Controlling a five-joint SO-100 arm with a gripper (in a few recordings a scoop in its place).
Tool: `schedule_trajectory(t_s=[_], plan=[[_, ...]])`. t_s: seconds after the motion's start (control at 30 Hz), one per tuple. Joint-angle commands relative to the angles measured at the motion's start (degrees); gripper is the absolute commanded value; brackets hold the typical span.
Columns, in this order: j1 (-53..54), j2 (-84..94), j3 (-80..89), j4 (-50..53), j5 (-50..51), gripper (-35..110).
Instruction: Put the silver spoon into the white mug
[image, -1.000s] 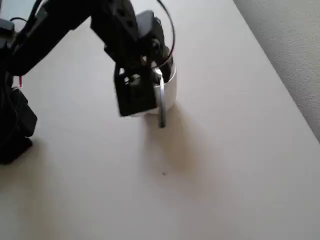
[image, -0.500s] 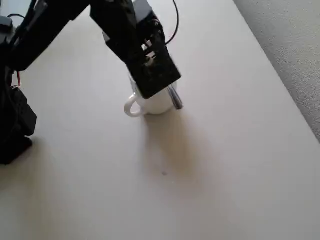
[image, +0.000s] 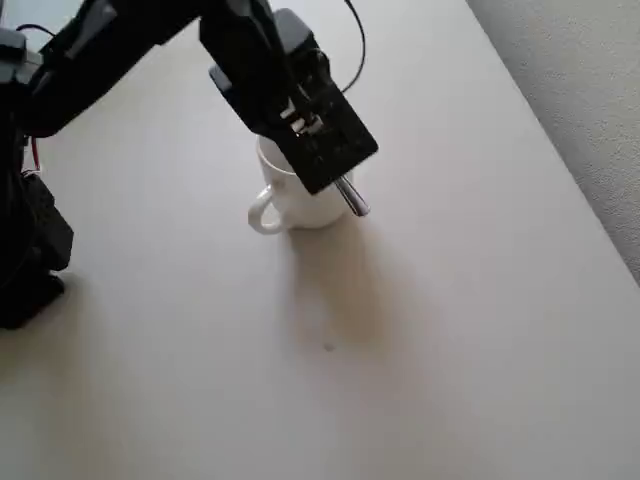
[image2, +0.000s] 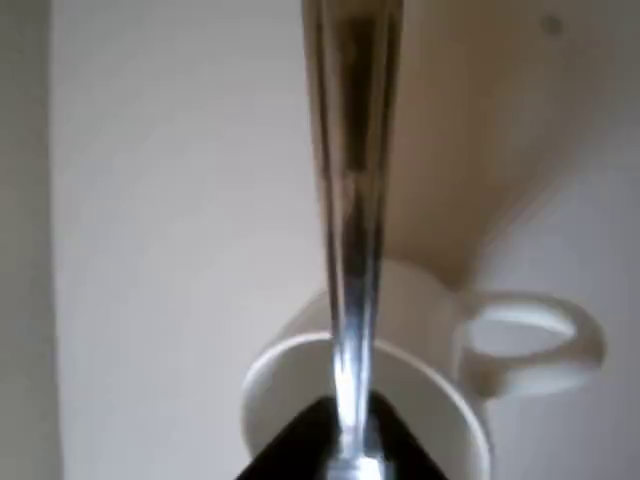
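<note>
The white mug (image: 300, 205) stands upright on the beige table, its loop handle pointing left in the overhead view. My black gripper (image: 325, 155) hovers right above its rim and hides most of the opening. The silver spoon (image: 352, 198) is clamped between the fingers, and its handle end juts out past the mug's right side. In the wrist view the spoon handle (image2: 352, 200) runs up the middle from the dark fingertips (image2: 300, 445), with the mug (image2: 420, 400) below and its loop handle at the right. The spoon's bowl is hidden.
The beige table (image: 400, 350) is bare in front of and to the right of the mug. Its right edge (image: 560, 160) runs diagonally beside grey carpet. The arm's black base (image: 25, 250) stands at the left edge.
The gripper turned but its fingers stayed in about the same place over the mug. The spoon handle went from pointing straight down the picture to pointing lower right. The mug's loop handle is now uncovered.
</note>
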Motion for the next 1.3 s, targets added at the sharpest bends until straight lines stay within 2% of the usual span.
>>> schedule_trajectory(t_s=[0.0, 0.97, 1.27], plan=[[-0.4, 0.5, 0.1, 0.4, -0.7, -2], [-0.4, -4.0, 0.0, 0.2, -1.1, -2], [0.2, -4.0, 0.0, 0.2, -1.1, 7]])
